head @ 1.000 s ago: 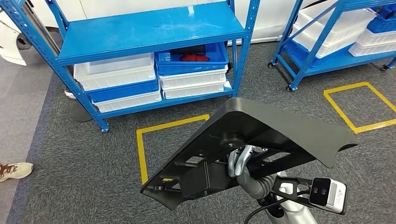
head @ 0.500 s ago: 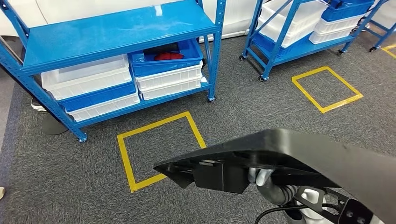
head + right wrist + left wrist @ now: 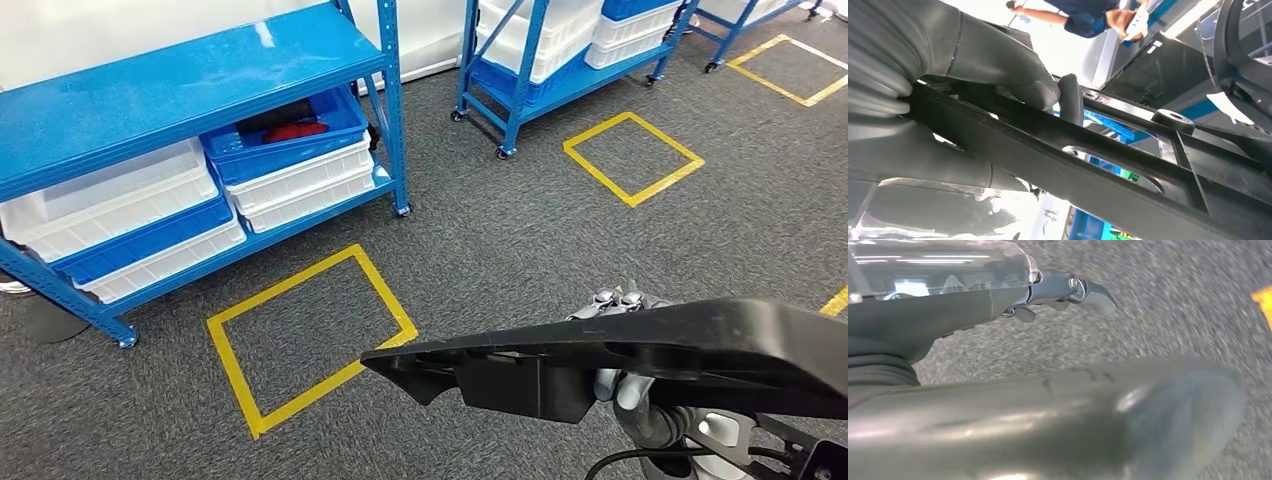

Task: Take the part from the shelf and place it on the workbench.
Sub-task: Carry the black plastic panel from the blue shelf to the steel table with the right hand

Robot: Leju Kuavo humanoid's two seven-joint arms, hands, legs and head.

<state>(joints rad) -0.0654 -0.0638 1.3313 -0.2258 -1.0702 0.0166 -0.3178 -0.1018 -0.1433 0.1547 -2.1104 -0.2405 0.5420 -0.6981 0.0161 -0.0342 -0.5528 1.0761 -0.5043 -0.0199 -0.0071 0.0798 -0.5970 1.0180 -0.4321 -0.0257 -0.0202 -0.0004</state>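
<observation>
Part, black, flat, ribbed underside, in right hand

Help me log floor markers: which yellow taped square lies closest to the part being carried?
The yellow square in front of the near blue shelf; one corner sits right beside the black part's tip. The other full square lies farther off, by the second rack.

L hand over blurred grey carpet, yellow tape
</observation>
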